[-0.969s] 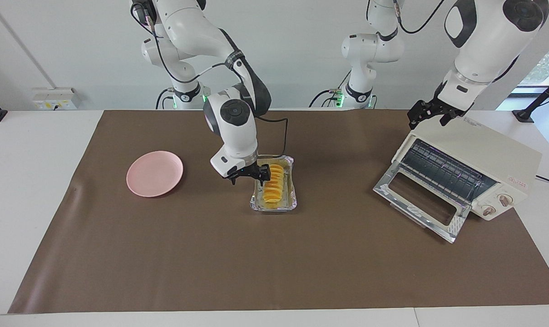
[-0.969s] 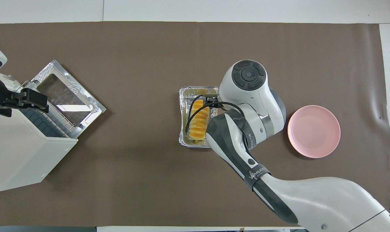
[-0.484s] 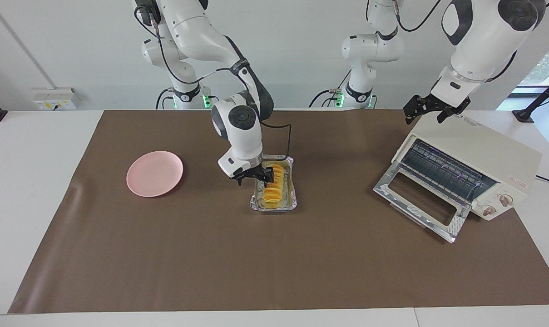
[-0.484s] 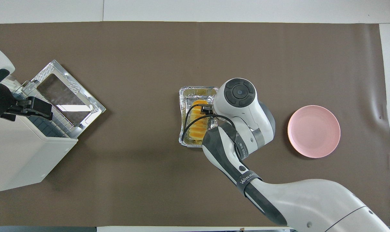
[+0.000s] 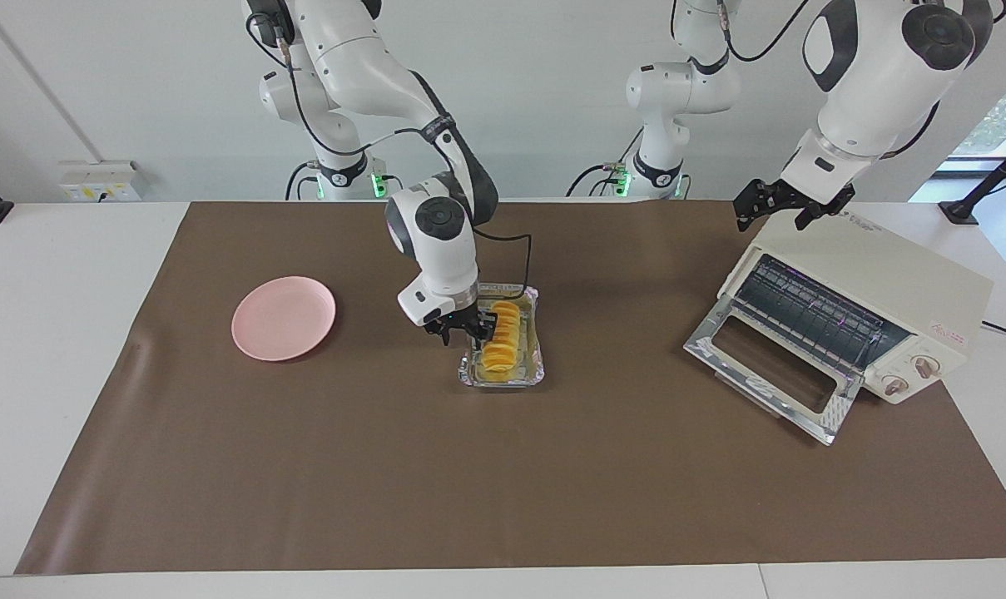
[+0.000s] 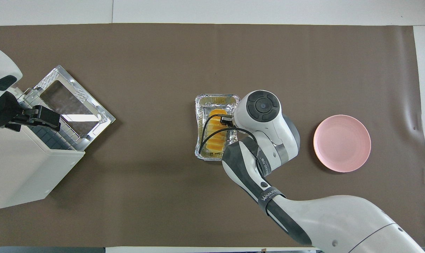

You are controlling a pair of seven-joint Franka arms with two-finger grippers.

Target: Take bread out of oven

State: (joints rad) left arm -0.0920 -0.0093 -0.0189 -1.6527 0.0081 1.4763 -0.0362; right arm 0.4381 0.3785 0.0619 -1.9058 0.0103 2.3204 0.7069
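Note:
The bread [image 5: 501, 337], a ridged golden-yellow loaf, lies in a silver foil tray [image 5: 503, 380] in the middle of the mat, outside the oven; it also shows in the overhead view [image 6: 216, 133]. My right gripper [image 5: 463, 329] is low at the tray's rim on the side toward the right arm's end, open, with one finger close beside the bread. I cannot tell whether it touches. The cream-white oven [image 5: 894, 279] stands at the left arm's end, its glass door [image 5: 769, 374] dropped open and its rack bare. My left gripper [image 5: 775, 208] is open over the oven's top edge.
A round pink plate [image 5: 284, 318] sits on the brown mat toward the right arm's end, level with the tray. In the overhead view the right arm's wrist [image 6: 263, 105] covers the tray's edge and hides the gripper.
My right gripper has come down almost straight to the bread's side. My left gripper has stayed nearly still over the oven's top.

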